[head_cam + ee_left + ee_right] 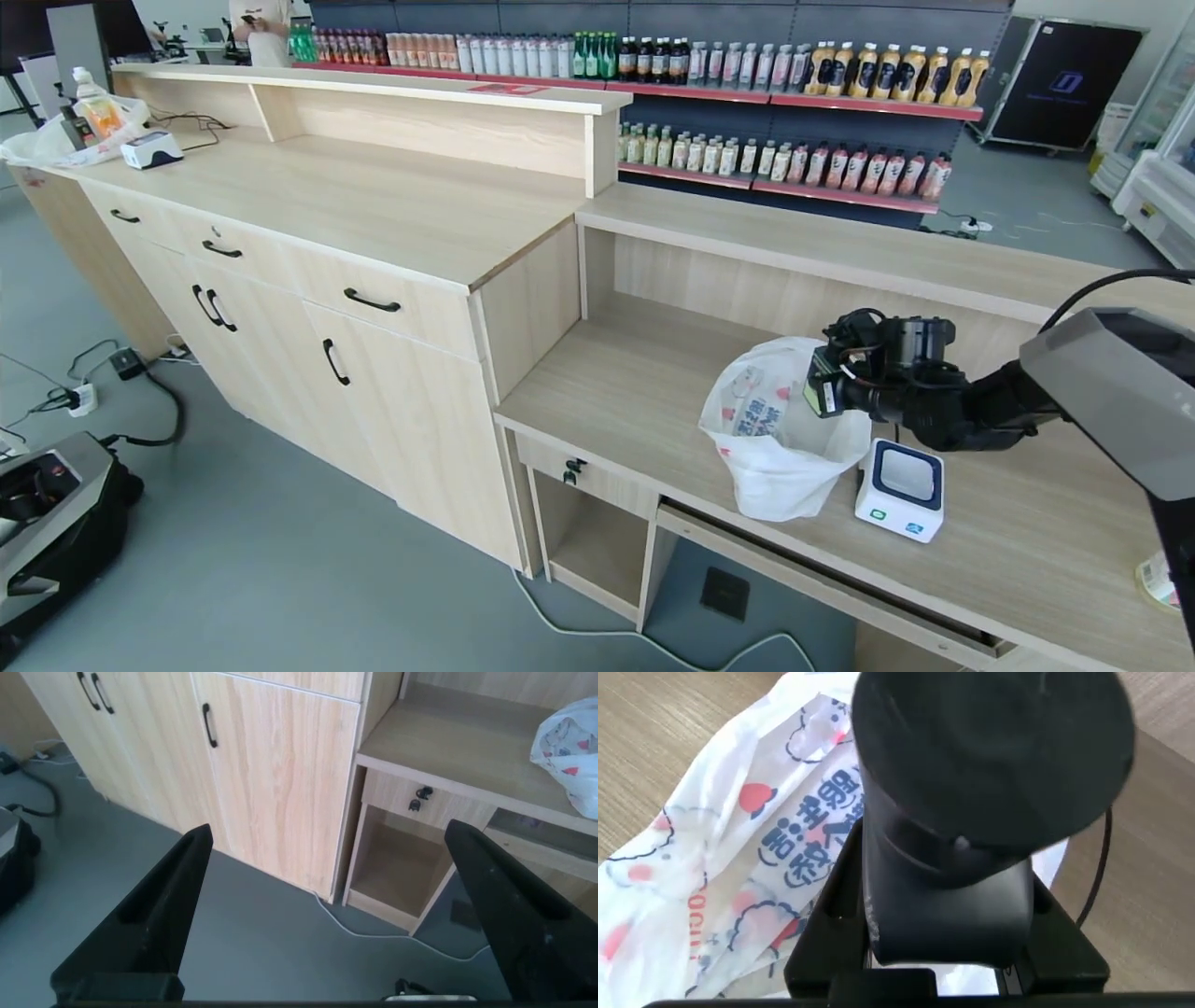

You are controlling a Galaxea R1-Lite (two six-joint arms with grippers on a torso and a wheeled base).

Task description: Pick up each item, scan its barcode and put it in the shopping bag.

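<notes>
A white printed shopping bag [775, 448] stands open on the low counter [635, 392], with a white barcode scanner [901, 487] just to its right. My right gripper [826, 392] hovers over the bag's right rim, shut on a dark cylindrical container [971, 812] with a round black top. Under it lies the bag [738, 859]. My left gripper [329, 835] is held high, facing the cabinets and the grey floor, its fingers [149, 924] wide apart and empty. A corner of the bag [570, 733] shows beyond it.
A round item [1158, 579] lies at the counter's right edge. The taller counter [373, 196] to the left carries a second bag [56, 140] and a scanner [149, 149] at its far end. Shelves of drink bottles [794, 70] stand behind. Cables [140, 373] cross the floor.
</notes>
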